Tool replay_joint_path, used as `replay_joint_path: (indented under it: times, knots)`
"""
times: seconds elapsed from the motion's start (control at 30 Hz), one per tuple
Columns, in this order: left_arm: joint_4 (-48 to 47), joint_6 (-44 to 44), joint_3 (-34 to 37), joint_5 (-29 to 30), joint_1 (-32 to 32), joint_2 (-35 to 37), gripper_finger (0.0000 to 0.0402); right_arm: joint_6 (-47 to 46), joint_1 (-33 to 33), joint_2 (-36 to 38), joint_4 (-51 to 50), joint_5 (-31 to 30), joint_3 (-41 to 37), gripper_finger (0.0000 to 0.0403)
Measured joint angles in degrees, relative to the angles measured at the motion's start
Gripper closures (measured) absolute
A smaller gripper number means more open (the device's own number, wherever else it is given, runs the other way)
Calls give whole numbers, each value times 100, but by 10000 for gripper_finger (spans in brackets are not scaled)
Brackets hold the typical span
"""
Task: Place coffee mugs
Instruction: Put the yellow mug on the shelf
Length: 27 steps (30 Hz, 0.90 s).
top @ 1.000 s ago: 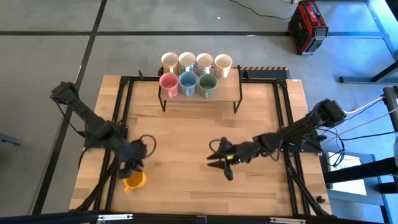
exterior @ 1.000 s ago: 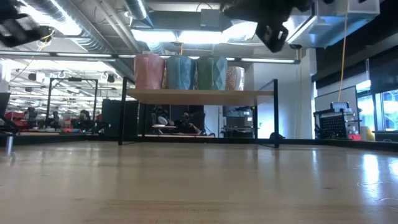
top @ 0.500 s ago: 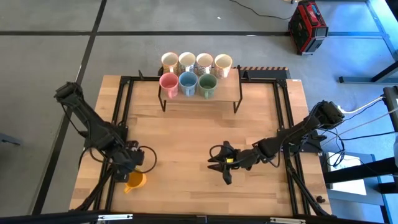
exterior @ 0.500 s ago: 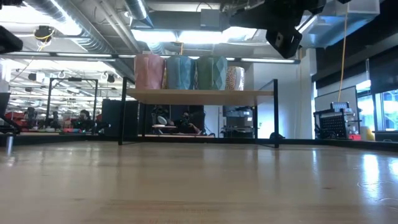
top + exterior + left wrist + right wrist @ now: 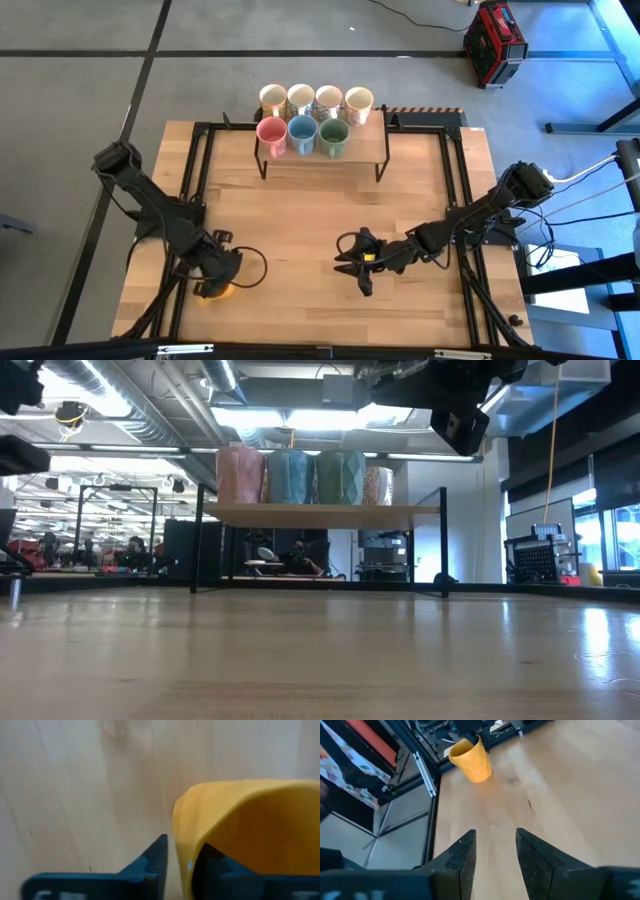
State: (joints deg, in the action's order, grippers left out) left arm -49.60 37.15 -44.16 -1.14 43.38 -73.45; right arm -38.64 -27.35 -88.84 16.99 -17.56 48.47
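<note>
Lower left of the high view: left gripper [image 5: 218, 275], fingers apart astride the orange mug's [image 5: 250, 830] rim. Rigid, slick, breakable ceramic; the wall looks the surest hold. Right gripper [image 5: 492, 855] waits open mid-table.

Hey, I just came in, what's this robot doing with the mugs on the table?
The left gripper is down over the orange ceramic mug at the wooden table's near-left corner; its wrist view shows one finger outside the mug wall and one inside, not visibly clamped. The right gripper hangs open and empty above mid-table. Seven more mugs sit on the small black-framed shelf at the far edge: four cream ones behind a pink, a light blue and a green one.
</note>
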Motion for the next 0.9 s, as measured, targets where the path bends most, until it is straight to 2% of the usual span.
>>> replay_joint_path:
  times: [0.13, 0.23, 0.37, 0.57, 0.73, 0.9]
  knots:
    - [81, -304, 4, -3, -352, -80, 385, -242, 0, 0, 5, -2, 2, 276]
    - [135, -319, 5, 90, -836, -72, 384, -276, 0, 0, 2, -213, 2, 276]
    - [167, -194, 7, 245, -1691, -48, 384, -261, 0, -33, -42, -925, 2, 271]
    - [613, 15, 7, 419, -2838, -48, 385, 114, 8, -419, 82, -1669, 0, 213]
    - [1017, 123, 7, 572, -3520, -82, 385, 1028, 166, -974, 1045, -1340, 2, 169]
    - [1349, 5, -18, 562, -4033, -395, 385, 1867, 460, -1500, 1934, -752, 151, 164]
